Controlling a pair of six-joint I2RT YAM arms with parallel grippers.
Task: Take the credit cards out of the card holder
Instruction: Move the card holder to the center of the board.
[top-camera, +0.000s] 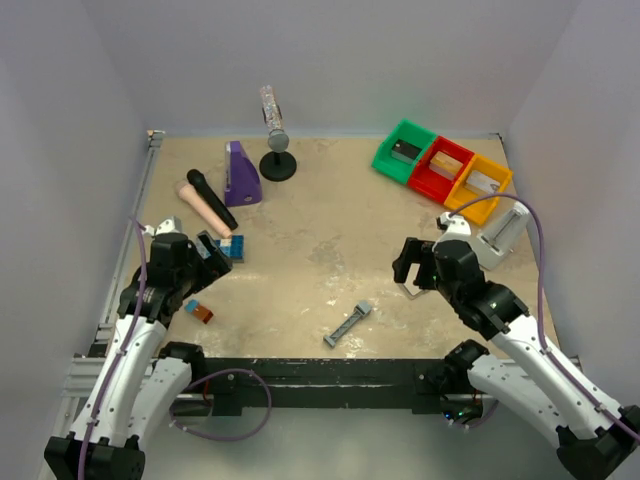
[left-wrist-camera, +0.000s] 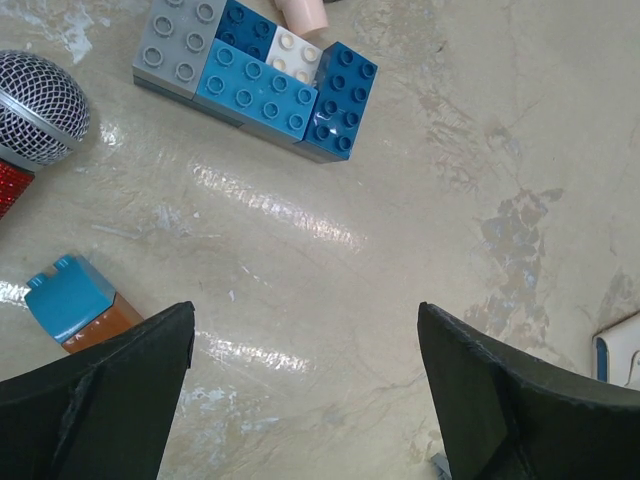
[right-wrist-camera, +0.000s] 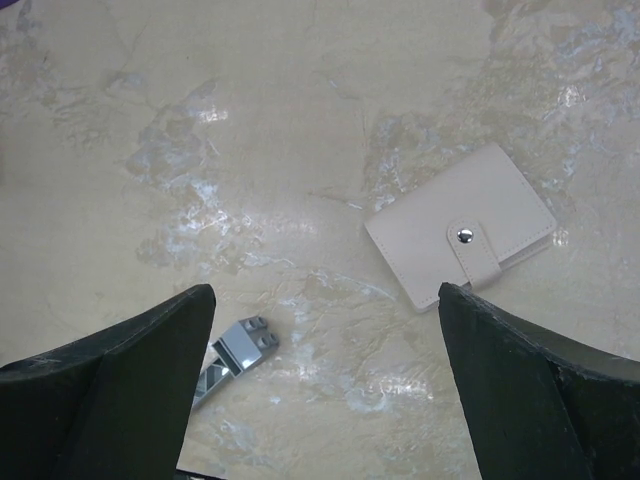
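The card holder lies flat on the table in the right wrist view, pale grey and closed, with its snap strap fastened. The credit cards are hidden, since the holder is shut. My right gripper hangs open above the table, with the holder just beyond its right finger and nothing between the jaws. In the top view that gripper covers most of the holder. My left gripper is at the left side of the table, far from the holder. It is open over bare table.
A grey bar-shaped tool lies near the front centre. Blue and grey studded blocks, a small orange-blue block and a microphone sit by the left gripper. Green, red and orange bins stand back right.
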